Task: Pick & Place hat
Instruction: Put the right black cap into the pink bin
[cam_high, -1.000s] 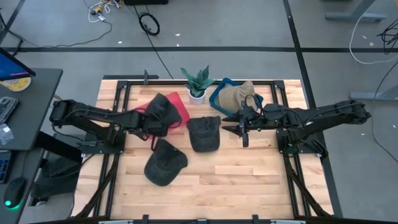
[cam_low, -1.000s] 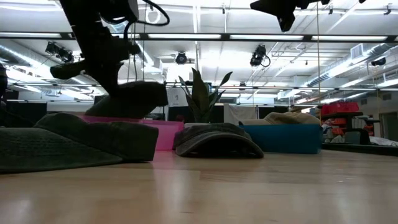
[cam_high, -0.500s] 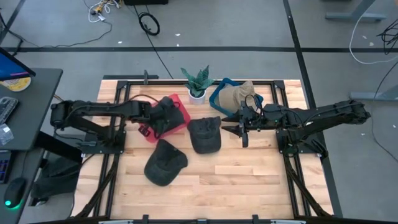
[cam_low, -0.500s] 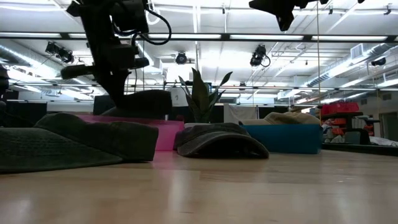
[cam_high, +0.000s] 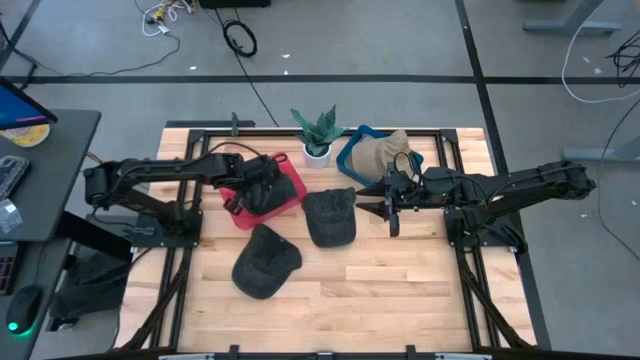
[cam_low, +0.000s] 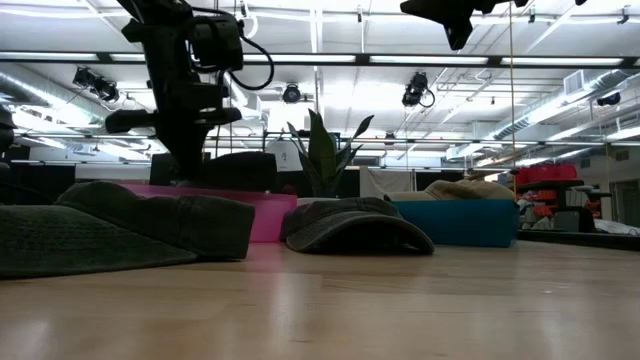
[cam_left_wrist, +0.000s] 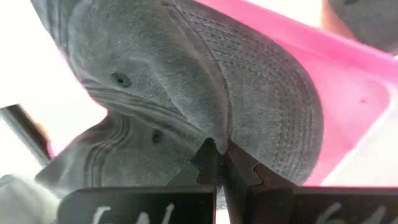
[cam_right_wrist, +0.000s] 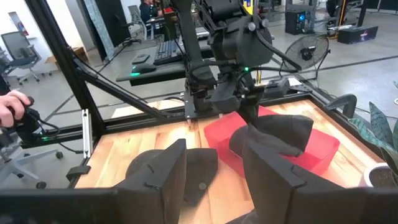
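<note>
My left gripper (cam_high: 260, 192) is shut on a dark grey hat (cam_left_wrist: 186, 93) over the pink bin (cam_high: 293, 183) at the table's far left. In the low view the hat's (cam_low: 236, 168) lower part is hidden behind the bin's wall (cam_low: 262, 216). A second dark hat (cam_high: 329, 215) lies crown up mid-table, and a third (cam_high: 265, 263) nearer the front. My right gripper (cam_high: 390, 206) hovers open above the table right of the middle hat, its fingers around nothing (cam_right_wrist: 217, 180). My left gripper pinches a bunched fold of the hat's cloth (cam_left_wrist: 208, 144) where the crown meets the brim, between its two shut fingers (cam_left_wrist: 214, 168). The fingers come steeply from above. The hat hangs below them inside the pink bin; whether it touches the bin's floor is hidden.
A blue bin (cam_high: 352, 152) holding a tan hat (cam_high: 383, 153) stands at the far middle, with a potted plant (cam_high: 317, 137) between the two bins. Bare wood lies toward the near edge. A black frame (cam_high: 195, 140) borders the tabletop.
My left gripper has kept the dark hat over the pink bin, turning at the wrist and sinking slightly. The hat, first clear above the bin's rim, now sits partly below it. The gripper has stayed shut.
</note>
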